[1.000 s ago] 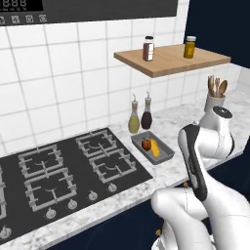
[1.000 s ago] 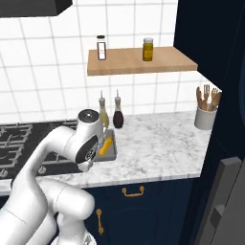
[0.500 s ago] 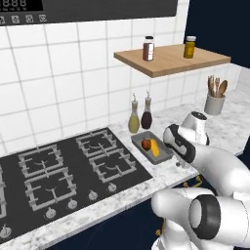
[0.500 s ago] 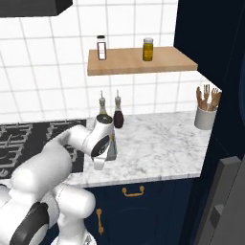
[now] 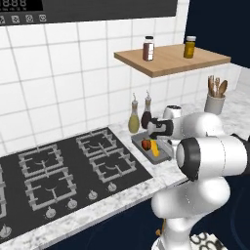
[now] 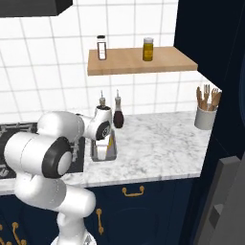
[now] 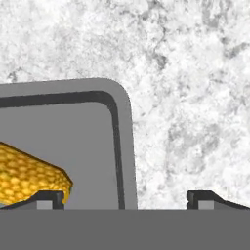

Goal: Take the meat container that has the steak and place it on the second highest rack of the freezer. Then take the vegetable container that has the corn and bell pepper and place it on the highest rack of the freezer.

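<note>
Vegetable container (image 5: 152, 148) with corn (image 7: 29, 173) sits on the counter (image 6: 158, 143) beside the stove (image 5: 73, 168). Gripper (image 7: 125, 197) spread wide, straddling its rim, probably just above. Pickup step; next: descend, clamp the wall.

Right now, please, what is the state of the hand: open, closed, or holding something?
Hand: open, holding nothing, its fingers astride the vegetable container wall.
</note>
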